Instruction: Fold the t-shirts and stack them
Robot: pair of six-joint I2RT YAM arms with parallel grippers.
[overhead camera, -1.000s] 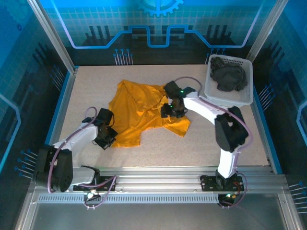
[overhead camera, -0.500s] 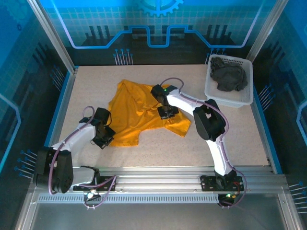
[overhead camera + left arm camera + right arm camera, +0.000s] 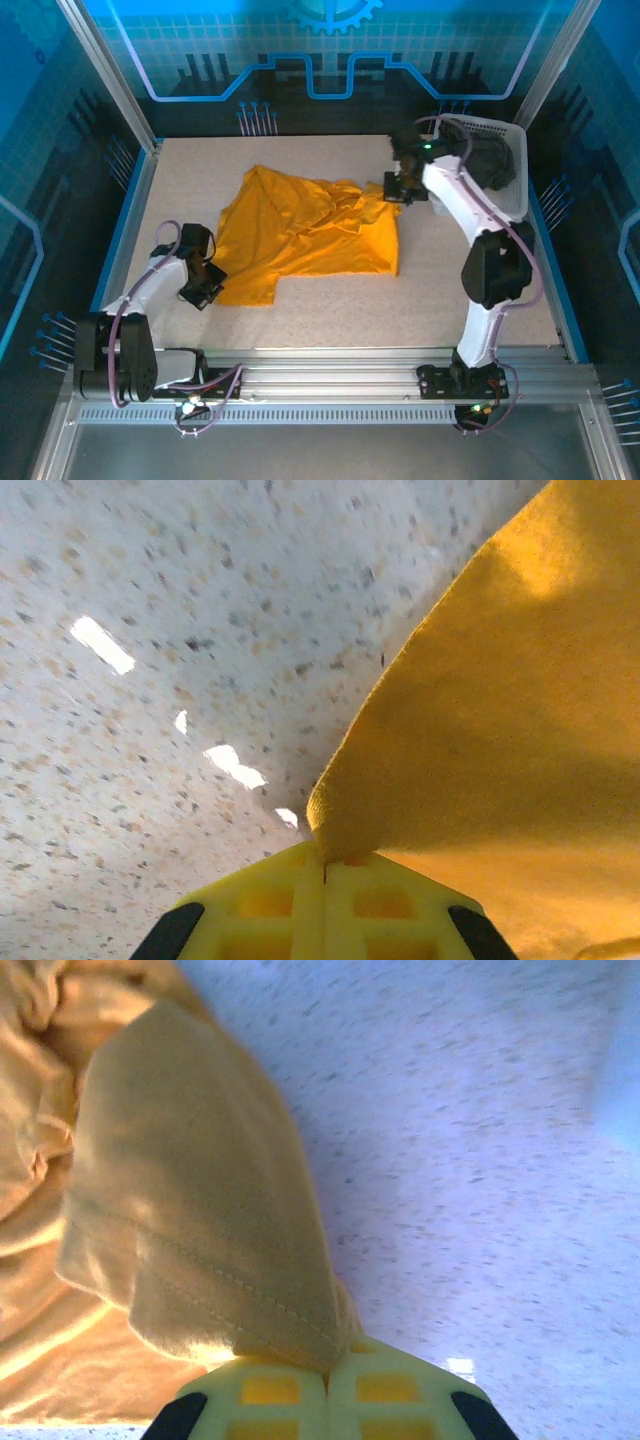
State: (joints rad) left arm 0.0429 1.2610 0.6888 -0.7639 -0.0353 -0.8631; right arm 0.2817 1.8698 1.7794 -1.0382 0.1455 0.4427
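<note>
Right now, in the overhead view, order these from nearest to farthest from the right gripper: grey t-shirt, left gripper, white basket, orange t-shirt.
1. orange t-shirt: corner pinched in the right gripper.
2. white basket: just to its right.
3. grey t-shirt: inside that basket.
4. left gripper: far across, at the shirt's near-left corner.

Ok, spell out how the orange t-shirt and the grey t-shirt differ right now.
The orange t-shirt lies spread on the table; the grey t-shirt sits bunched in the white basket. The orange t-shirt is pinched at opposite edges by the left gripper and right gripper, jaws closed on cloth; nothing grips the grey t-shirt. Neither is folded yet.
</note>
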